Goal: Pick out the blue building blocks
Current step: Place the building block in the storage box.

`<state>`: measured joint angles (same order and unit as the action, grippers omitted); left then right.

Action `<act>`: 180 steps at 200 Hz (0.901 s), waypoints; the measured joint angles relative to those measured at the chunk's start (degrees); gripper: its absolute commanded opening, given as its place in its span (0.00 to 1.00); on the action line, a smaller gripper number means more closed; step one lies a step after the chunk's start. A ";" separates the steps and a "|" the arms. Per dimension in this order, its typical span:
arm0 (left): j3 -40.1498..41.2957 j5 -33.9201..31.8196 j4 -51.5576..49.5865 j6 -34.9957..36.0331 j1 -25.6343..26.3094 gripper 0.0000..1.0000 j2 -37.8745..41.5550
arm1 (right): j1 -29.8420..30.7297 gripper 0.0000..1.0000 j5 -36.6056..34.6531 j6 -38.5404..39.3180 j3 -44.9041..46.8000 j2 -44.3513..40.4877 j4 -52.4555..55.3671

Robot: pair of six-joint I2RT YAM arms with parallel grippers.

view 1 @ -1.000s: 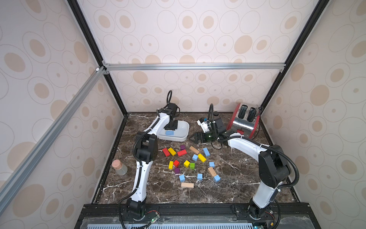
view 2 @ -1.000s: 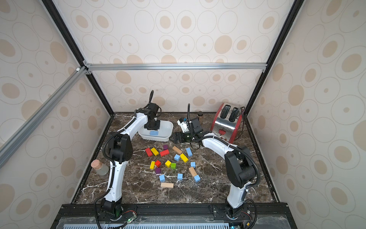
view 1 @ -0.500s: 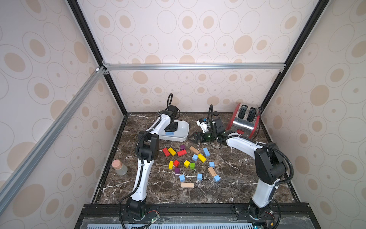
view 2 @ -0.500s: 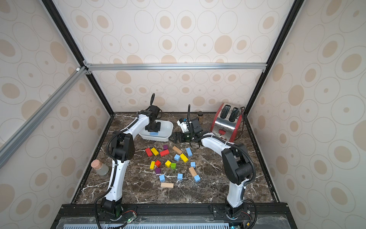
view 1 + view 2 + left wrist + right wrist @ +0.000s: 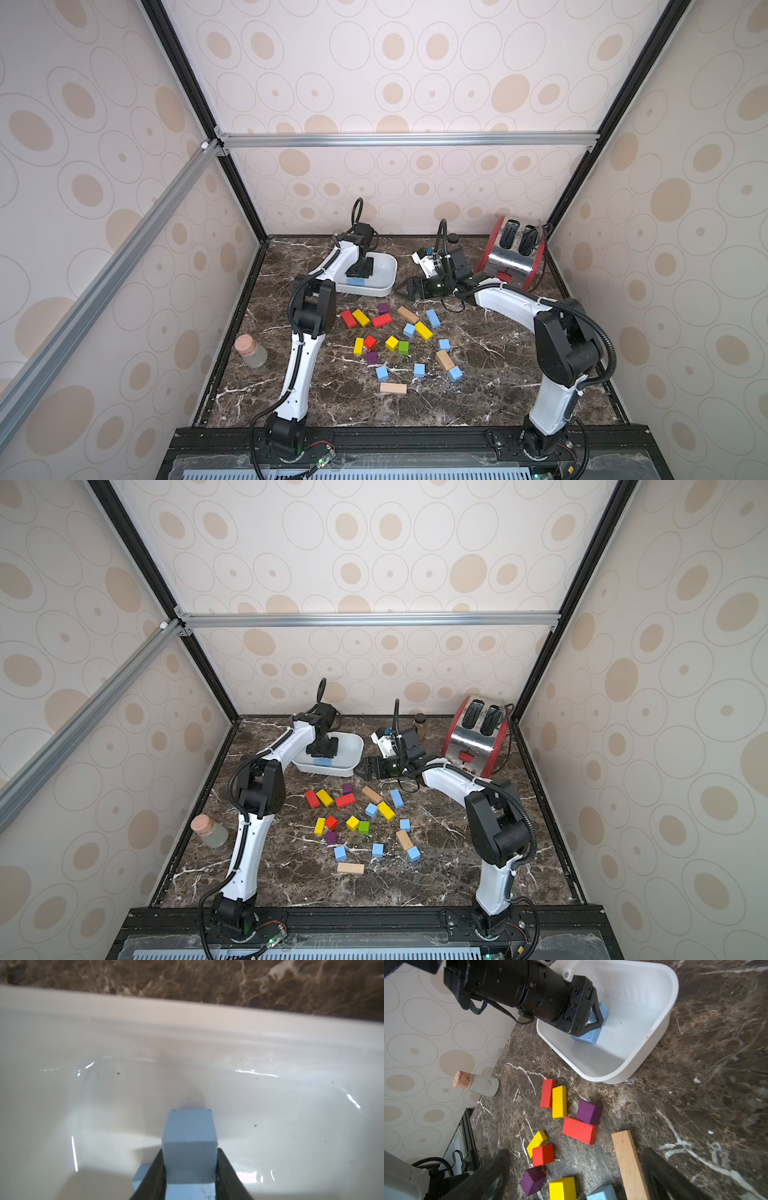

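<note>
Left wrist view: a blue block sits between the jaws, inside the white tub.

We see the left gripper [image 5: 190, 1151] down inside the white tub [image 5: 643, 991], its jaws set narrow against both sides of a blue block [image 5: 189, 1126]. A second blue block [image 5: 586, 1036] lies on the tub floor right under it. In both top views the right gripper [image 5: 400, 289] hangs just beside the tub's near corner, its jaws spread wide with nothing between them. Six more blue blocks [image 5: 433, 318] lie on the marble table [image 5: 498, 395] outside the tub, scattered among other blocks [image 5: 381, 320] of red, yellow, green, purple and tan.
</note>
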<state>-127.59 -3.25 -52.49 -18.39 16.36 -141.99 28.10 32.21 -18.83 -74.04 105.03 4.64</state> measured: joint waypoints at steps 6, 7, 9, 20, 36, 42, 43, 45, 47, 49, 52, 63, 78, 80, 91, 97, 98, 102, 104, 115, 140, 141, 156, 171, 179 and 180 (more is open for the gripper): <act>0.00 0.02 0.02 -0.02 0.00 0.48 0.00 | 0.00 1.00 0.00 0.00 0.00 0.00 0.00; 0.00 0.04 0.02 -0.04 0.00 0.48 0.00 | 0.00 1.00 0.00 0.00 0.00 0.00 0.00; 0.00 0.04 0.02 -0.04 0.02 0.49 0.00 | 0.00 1.00 0.00 0.00 0.00 0.00 0.00; 0.00 0.17 0.00 -0.13 0.02 0.52 0.02 | 0.00 1.00 0.02 0.02 0.02 0.00 0.00; 0.02 0.35 -0.04 -0.22 0.02 0.58 0.02 | 0.00 1.00 0.02 0.02 0.02 0.00 0.00; 0.04 0.37 -0.07 -0.24 0.00 0.60 0.02 | 0.00 1.00 0.04 0.02 0.04 -0.02 0.00; 0.04 0.37 -0.09 -0.24 0.00 0.60 0.04 | 0.00 1.00 0.04 0.02 0.04 -0.02 0.00; 0.07 0.39 -0.09 -0.24 0.00 0.61 0.04 | 0.00 1.00 0.04 0.04 0.07 -0.02 0.00; 0.07 0.44 -0.07 -0.26 0.00 0.62 0.07 | 0.00 1.00 0.04 0.04 0.07 -0.02 0.00; 0.07 0.42 -0.09 -0.26 0.00 0.63 0.15 | 0.00 1.00 0.04 0.04 0.11 -0.04 0.00; 0.15 0.46 -0.04 -0.28 0.00 0.64 0.20 | 0.00 1.00 0.04 0.04 0.13 -0.04 0.00; 0.66 0.57 -0.07 -0.31 0.02 0.68 0.63 | 0.00 1.00 0.00 0.11 0.31 -0.26 0.04; 1.38 0.76 -0.22 -0.37 0.00 0.74 1.51 | 0.00 1.00 -0.02 0.24 0.76 -0.87 0.09; 1.46 0.81 -0.20 -0.39 0.00 0.75 1.60 | 0.00 1.00 -0.04 0.26 0.79 -1.01 0.13; 2.36 0.90 -0.31 -0.44 0.00 0.80 2.89 | 0.00 1.00 -0.17 0.33 1.16 -1.84 0.20; 2.95 0.98 -0.33 -0.46 0.00 0.82 3.82 | 0.00 1.00 -0.31 0.44 1.42 -2.40 0.28; 3.10 1.03 -0.31 -0.46 0.00 0.83 4.02 | 0.00 1.00 -0.31 0.46 1.49 -2.56 0.28; 3.58 1.16 -0.31 -0.48 0.00 0.84 4.79 | 0.00 1.00 -0.37 0.57 1.66 -3.02 0.39; 3.78 1.16 -0.28 -0.48 0.02 0.85 5.09 | 0.00 1.00 -0.44 0.59 1.73 -3.19 0.44; 5.14 1.38 -0.28 -0.48 0.02 0.90 7.41 | 0.00 1.00 -0.74 0.92 2.19 -4.63 0.76; 8.11 1.53 -0.04 -0.46 0.04 0.97 13.70 | 0.00 1.00 -1.60 1.81 3.13 -8.50 1.88; 8.17 1.53 -0.04 -0.46 0.04 0.98 13.86 | 0.00 1.00 -1.64 1.84 3.15 -8.61 1.92; 9.49 1.51 0.02 -0.33 0.17 0.99 17.42 | 0.00 1.00 -2.40 2.47 3.80 -11.17 2.99; 10.64 1.44 0.09 0.04 0.59 0.99 20.52 | 0.00 1.00 -3.08 3.21 4.42 -13.53 4.31; 11.28 1.40 0.09 0.15 0.83 0.99 21.90 | 0.00 1.00 -3.45 3.63 4.66 -14.69 4.98; 11.41 1.44 0.09 0.17 0.85 0.99 22.12 | 0.00 1.00 -3.48 3.67 4.68 -14.78 5.07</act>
<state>-116.18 -1.80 -52.40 -18.22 17.21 -119.87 28.10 28.73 -15.16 -69.36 90.26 9.72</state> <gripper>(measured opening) 0.994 0.998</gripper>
